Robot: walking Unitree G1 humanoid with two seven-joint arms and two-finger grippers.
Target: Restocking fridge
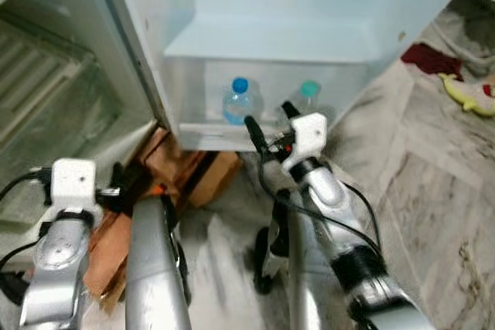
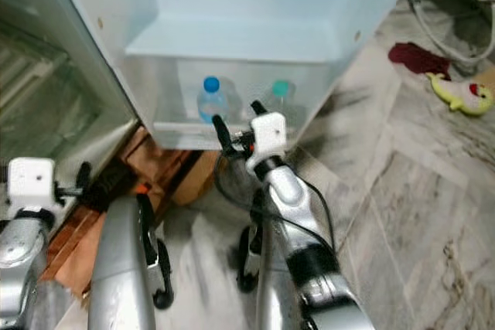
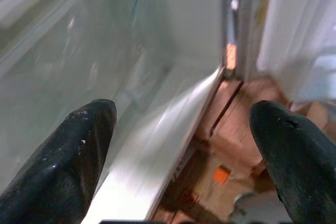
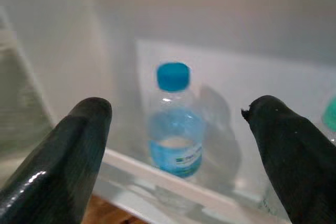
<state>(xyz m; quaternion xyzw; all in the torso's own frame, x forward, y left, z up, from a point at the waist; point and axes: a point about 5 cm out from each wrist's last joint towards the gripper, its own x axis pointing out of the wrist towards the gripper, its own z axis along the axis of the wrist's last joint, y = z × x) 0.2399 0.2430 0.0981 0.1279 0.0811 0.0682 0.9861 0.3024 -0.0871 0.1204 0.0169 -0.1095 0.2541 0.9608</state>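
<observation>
The fridge [image 1: 271, 36] stands open before me. On its lowest shelf a clear water bottle with a blue cap [image 1: 240, 101] stands beside a second bottle with a teal cap [image 1: 308, 93]. My right gripper [image 1: 268, 116] is stretched toward the shelf front, open and empty, a short way from the bottles. In the right wrist view the blue-capped bottle [image 4: 176, 129] stands upright beyond the spread fingers [image 4: 79, 145], and the teal cap [image 4: 331, 114] peeks in at the edge. My left gripper [image 1: 128, 183] is low at the left, open and empty, near the fridge's bottom edge [image 3: 157, 150].
The fridge's open inside fills the left side. Reddish-brown blocks lie on the marble floor [image 1: 433, 191] under the fridge front. A dark red cloth [image 1: 429, 58] and a yellow toy [image 1: 468, 94] lie on the floor at the right.
</observation>
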